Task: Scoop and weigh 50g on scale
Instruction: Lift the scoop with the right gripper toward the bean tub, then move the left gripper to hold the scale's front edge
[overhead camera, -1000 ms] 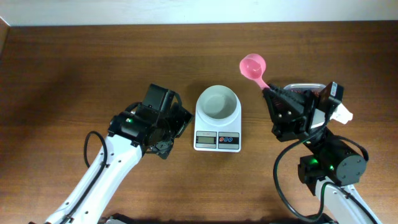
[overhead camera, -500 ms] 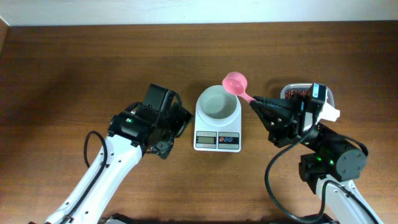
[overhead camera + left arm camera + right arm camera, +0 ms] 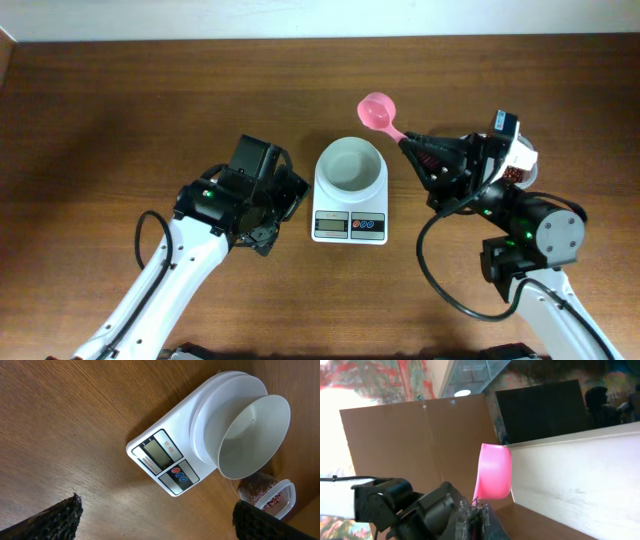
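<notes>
While the right gripper (image 3: 412, 143) has its jaws clamped on a pink plastic measuring spoon (image 3: 377, 111) just beside the white rectangular digital scale (image 3: 350, 190), the left gripper (image 3: 285, 197) has its jaws wide and empty left of it. Dark red-brown beans (image 3: 257, 491) fill a clear plastic tub (image 3: 284, 494) right of the scale.

The brown wooden table (image 3: 120, 120) lies bare beyond the white rectangular digital scale (image 3: 349, 226) and far to its left, giving open passage. Close on the scale's left the left gripper (image 3: 283, 196) stands, jaws wide, blocking that flank. Over the scale's round white bowl (image 3: 350, 165) nothing intrudes. Past the scale's far right corner hangs the pink plastic measuring spoon (image 3: 376, 110), clamped in the right gripper (image 3: 412, 150), whose arm crowds the scale's right side. Farther right sits a clear plastic tub (image 3: 280, 491) of red-brown beans (image 3: 256, 486).
</notes>
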Controlling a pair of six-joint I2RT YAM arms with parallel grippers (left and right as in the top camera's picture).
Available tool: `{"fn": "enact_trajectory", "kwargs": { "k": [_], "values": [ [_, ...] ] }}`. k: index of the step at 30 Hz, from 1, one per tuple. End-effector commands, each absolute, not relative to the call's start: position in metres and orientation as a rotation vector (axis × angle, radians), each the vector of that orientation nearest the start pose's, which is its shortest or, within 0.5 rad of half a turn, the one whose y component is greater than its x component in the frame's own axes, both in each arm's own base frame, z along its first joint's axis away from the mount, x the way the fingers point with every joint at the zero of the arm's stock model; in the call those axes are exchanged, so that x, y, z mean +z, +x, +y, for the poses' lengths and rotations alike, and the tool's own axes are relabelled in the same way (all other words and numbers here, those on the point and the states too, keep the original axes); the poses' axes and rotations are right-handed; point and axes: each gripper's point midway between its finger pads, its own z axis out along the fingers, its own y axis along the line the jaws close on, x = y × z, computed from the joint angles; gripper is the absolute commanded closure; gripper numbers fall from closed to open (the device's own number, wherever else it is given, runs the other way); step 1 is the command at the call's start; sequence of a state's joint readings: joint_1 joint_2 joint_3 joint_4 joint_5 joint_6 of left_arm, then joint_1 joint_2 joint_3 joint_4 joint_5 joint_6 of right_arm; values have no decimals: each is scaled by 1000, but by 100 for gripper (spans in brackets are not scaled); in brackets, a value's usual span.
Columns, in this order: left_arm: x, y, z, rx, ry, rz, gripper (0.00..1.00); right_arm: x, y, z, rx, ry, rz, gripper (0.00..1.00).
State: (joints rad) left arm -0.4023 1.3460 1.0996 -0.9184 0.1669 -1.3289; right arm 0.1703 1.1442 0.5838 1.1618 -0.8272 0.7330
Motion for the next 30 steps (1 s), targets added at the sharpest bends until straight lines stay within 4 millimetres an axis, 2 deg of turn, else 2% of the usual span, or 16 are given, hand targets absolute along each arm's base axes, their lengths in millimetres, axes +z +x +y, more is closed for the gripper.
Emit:
{"fn": "enact_trajectory", "kwargs": {
  "k": [1, 7, 9, 12, 15, 18, 20, 23, 26, 28, 30],
  "values": [
    [148, 273, -147, -618, -1253, 2644, 1, 387, 292, 172, 1166, -472, 1152, 96],
    [148, 273, -147, -619, -1253, 2643, 1, 381, 303, 169, 1139, -429, 1174, 96],
    [151, 279, -148, -639, -1242, 2622, 1, 379, 305, 169, 1140, -422, 1182, 96],
    [148, 280, -137, -559, -1252, 2595, 1, 378, 306, 169, 1141, -421, 1186, 96],
    [146, 277, -136, -540, -1240, 2613, 1, 378, 306, 169, 1142, -419, 1191, 96],
    [148, 272, -142, -546, -898, 2734, 1, 377, 306, 169, 1143, -418, 1192, 96],
    [153, 269, -142, -548, -779, 2754, 3, 377, 307, 169, 1144, -416, 1197, 96],
    [175, 261, -137, -565, -629, 2707, 4, 375, 307, 169, 1145, -414, 1203, 96],
    [208, 251, -136, -610, -415, 2613, 10, 374, 308, 170, 1147, -410, 1211, 96],
    [232, 236, -141, -629, -239, 2533, 11, 372, 309, 170, 1149, -406, 1220, 96],
    [253, 219, -147, -604, -107, 2436, 17, 372, 310, 170, 1150, -405, 1224, 96]
  ]
}}
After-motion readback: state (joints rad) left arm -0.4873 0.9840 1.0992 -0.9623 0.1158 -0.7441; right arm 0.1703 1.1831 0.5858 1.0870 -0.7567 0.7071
